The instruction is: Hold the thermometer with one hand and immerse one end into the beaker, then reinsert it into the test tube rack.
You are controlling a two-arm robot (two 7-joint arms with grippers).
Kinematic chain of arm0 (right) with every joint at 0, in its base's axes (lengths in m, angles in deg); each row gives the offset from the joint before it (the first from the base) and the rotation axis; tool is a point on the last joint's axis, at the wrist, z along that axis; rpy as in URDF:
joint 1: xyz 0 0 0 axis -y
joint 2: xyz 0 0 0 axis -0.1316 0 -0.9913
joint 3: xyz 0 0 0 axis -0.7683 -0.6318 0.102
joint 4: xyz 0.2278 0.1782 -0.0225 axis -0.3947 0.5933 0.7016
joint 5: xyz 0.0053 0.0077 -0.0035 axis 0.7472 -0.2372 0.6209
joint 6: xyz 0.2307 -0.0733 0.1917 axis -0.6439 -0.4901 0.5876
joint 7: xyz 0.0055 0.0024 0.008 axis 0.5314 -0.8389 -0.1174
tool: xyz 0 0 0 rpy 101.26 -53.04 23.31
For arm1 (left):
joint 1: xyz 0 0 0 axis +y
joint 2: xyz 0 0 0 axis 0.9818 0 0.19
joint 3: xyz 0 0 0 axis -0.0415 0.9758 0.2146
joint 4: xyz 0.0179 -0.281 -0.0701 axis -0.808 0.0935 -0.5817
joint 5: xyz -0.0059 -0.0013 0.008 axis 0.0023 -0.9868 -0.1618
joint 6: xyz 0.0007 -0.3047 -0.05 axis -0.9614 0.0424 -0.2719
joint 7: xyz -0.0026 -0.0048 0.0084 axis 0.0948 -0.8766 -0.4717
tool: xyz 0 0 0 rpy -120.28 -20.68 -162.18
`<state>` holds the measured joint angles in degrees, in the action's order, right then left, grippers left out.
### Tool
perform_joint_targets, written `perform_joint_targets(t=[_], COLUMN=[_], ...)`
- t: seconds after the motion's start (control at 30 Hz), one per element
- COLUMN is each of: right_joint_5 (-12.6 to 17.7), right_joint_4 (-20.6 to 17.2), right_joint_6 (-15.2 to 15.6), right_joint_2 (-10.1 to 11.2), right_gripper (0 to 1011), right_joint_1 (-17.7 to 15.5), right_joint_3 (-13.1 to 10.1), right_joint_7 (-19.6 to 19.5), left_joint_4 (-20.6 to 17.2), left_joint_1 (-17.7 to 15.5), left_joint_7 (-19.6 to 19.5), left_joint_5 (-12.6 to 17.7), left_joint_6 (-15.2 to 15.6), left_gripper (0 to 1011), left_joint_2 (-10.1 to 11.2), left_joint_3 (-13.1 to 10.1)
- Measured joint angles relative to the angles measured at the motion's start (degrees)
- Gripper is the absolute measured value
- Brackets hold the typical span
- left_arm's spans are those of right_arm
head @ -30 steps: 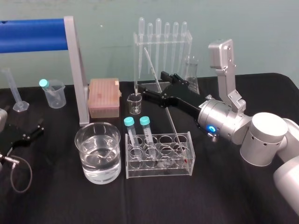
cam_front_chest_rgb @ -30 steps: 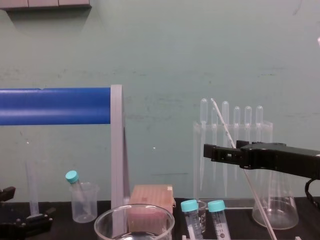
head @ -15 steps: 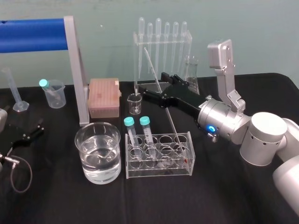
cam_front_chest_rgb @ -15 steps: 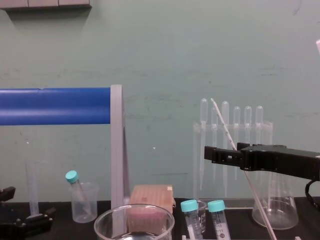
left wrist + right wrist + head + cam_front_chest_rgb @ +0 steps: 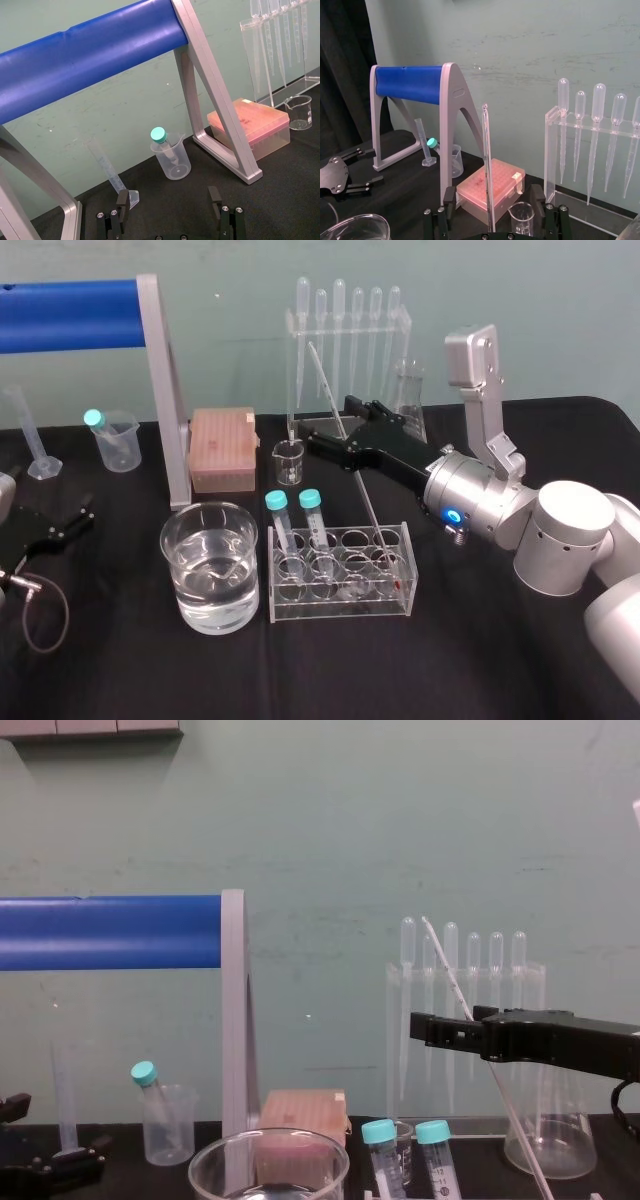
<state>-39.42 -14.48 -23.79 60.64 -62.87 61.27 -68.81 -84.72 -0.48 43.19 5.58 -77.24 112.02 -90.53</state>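
The thermometer [image 5: 367,505] stands leaning in the clear test tube rack [image 5: 340,608], its red tip low at the rack's right end. My right gripper [image 5: 328,420] is open around the rod's upper half. In the right wrist view the thermometer [image 5: 487,165] stands between the fingers [image 5: 447,197] with a gap on each side. From the chest, the right gripper [image 5: 418,1025] crosses the slanted thermometer [image 5: 450,970]. The beaker [image 5: 190,540], with water in it, sits left of the rack. My left gripper [image 5: 169,205] rests open on the table at the far left [image 5: 60,525].
Two teal-capped tubes [image 5: 280,505] stand in the rack's left end. Behind it are a pipette stand [image 5: 345,320], a small beaker [image 5: 288,462], a conical flask [image 5: 410,390] and a pink tip box [image 5: 222,445]. A blue-bar frame [image 5: 70,315], a small cup [image 5: 112,440] and a cylinder [image 5: 30,435] stand left.
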Motion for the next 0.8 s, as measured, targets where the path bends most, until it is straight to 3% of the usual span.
perform_joint_targets(t=[0.2, 0.8], right_joint_5=[0.01, 0.02], right_joint_4=[-0.03, -0.05], right_joint_6=[-0.01, -0.09], right_joint_2=[0.02, 0.04], right_gripper=[853, 281], right_joint_1=[0.00, 0.00], right_joint_3=[0.00, 0.00], right_joint_7=[-0.01, -0.01], left_joint_4=[0.00, 0.00], left_joint_1=[0.00, 0.00], left_joint_7=[0.00, 0.00], left_joint_5=[0.00, 0.00], left_joint_6=[0.00, 0.00], left_gripper=[1008, 1008], left_joint_2=[0.00, 0.00], left_joint_3=[0.00, 0.00])
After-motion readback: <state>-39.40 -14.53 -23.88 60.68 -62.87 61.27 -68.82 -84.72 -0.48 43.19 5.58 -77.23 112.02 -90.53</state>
